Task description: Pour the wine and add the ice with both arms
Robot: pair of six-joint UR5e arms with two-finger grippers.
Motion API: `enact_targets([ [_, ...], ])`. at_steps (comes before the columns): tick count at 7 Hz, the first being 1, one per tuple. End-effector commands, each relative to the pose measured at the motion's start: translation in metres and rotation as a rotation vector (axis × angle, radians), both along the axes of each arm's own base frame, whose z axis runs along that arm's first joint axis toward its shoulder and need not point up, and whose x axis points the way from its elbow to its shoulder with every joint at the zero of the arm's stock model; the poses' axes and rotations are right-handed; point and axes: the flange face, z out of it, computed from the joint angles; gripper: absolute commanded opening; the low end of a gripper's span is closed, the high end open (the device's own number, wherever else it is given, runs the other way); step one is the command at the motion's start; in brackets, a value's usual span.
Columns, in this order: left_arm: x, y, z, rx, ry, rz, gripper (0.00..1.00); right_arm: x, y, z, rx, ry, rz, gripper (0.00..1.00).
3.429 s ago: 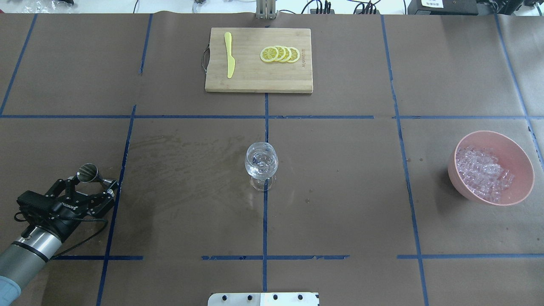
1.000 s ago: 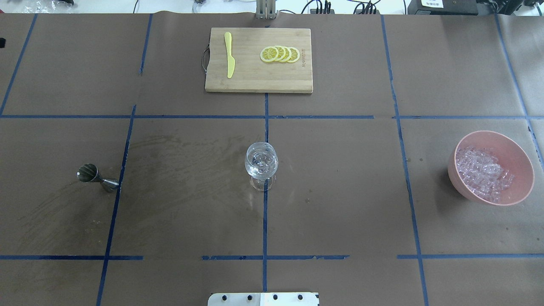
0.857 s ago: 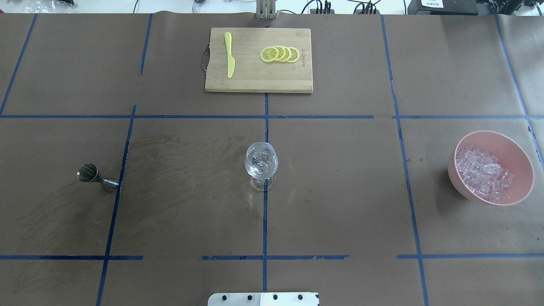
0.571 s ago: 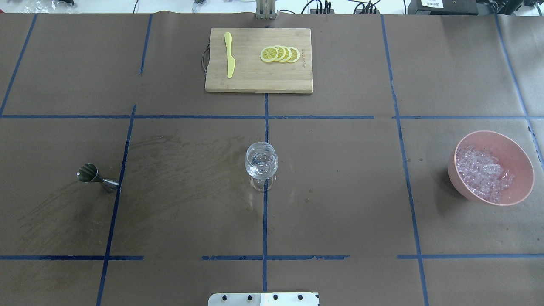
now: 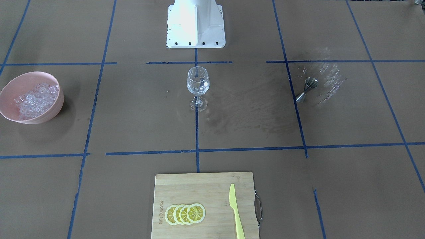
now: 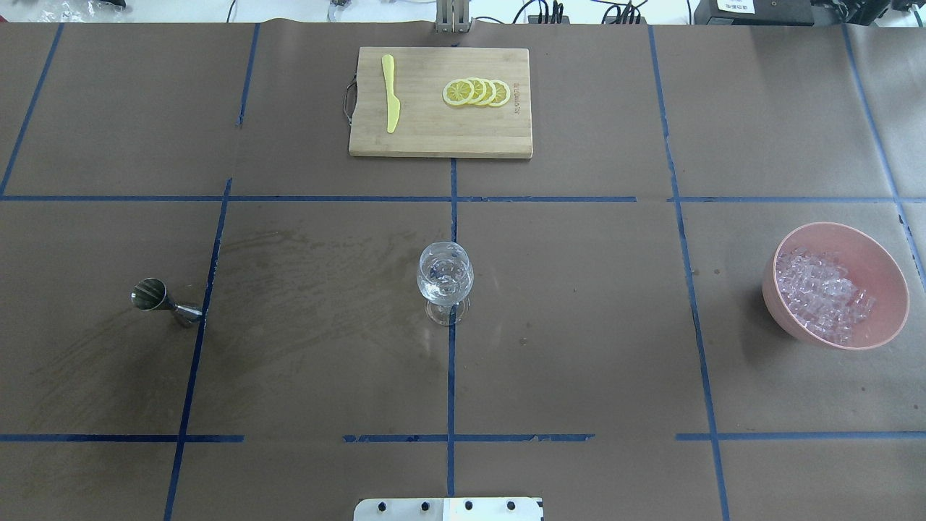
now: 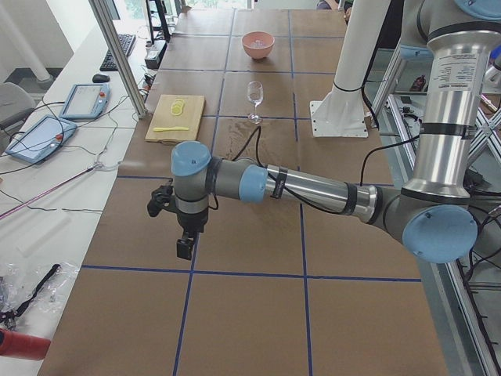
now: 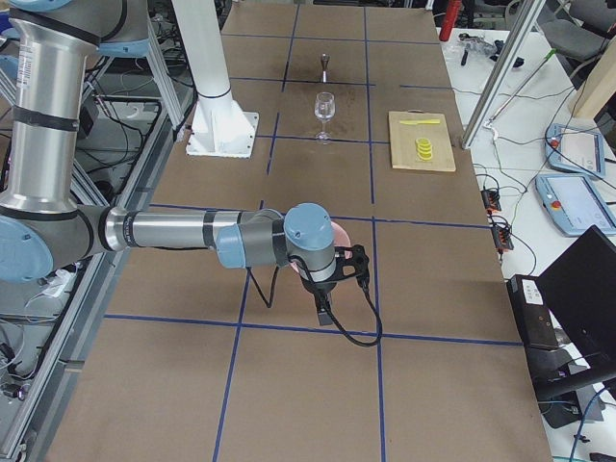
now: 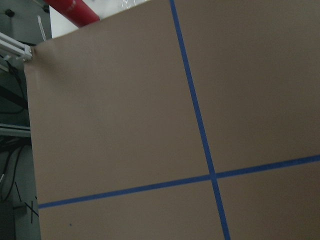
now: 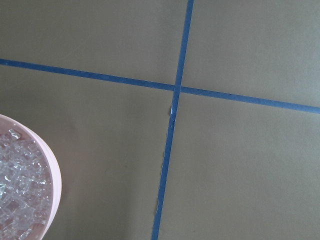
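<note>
At the robot's far left, the left arm (image 7: 305,188) reached out over bare brown paper, and its left gripper (image 7: 185,244) hung pointing down, well apart from every task item. It showed only in the side view, so I could not tell how its jaws stood.

Next came the steel jigger (image 6: 163,302), a small double cone with a dull metal sheen. It stood unheld beside a blue tape line, with pale smeared marks on the paper table cover (image 6: 579,362) around it.

At the centre stood the wine glass (image 6: 445,278), upright, clear and thin-stemmed. Glassy glints showed in its bowl, but I could not tell whether they were liquid, cubes or both. On that showing the pour looked done or nearly so.

Beyond the glass lay a bamboo cutting board (image 6: 434,137) with fanned lemon slices (image 6: 477,92) and a yellow plastic knife (image 6: 391,94).

At the right, the ice (image 6: 825,297) was heaped as small clear cubes in a smooth pink bowl (image 6: 886,260). The heap was still large, so adding ice looked like the work left.

The right arm (image 8: 173,231) held the right gripper (image 8: 322,306) near that bowl, and its jaws could not be judged either.
</note>
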Motion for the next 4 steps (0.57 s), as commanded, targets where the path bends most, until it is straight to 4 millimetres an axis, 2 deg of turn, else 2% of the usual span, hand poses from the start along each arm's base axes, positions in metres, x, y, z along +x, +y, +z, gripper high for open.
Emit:
enact_targets([
  [1, -0.020, 0.077, 0.036, 0.001, 0.088, -0.041, 1.00, 0.000, 0.000, 0.000, -0.001, -0.004, 0.000, 1.00],
  [2, -0.018, 0.104, 0.030, 0.043, 0.084, -0.041, 1.00, 0.000, 0.000, 0.000, -0.001, -0.006, -0.001, 1.00],
  [4, -0.017, 0.104, 0.036, 0.033, 0.075, -0.037, 1.00, 0.000, -0.001, -0.003, 0.004, -0.006, 0.000, 1.00],
])
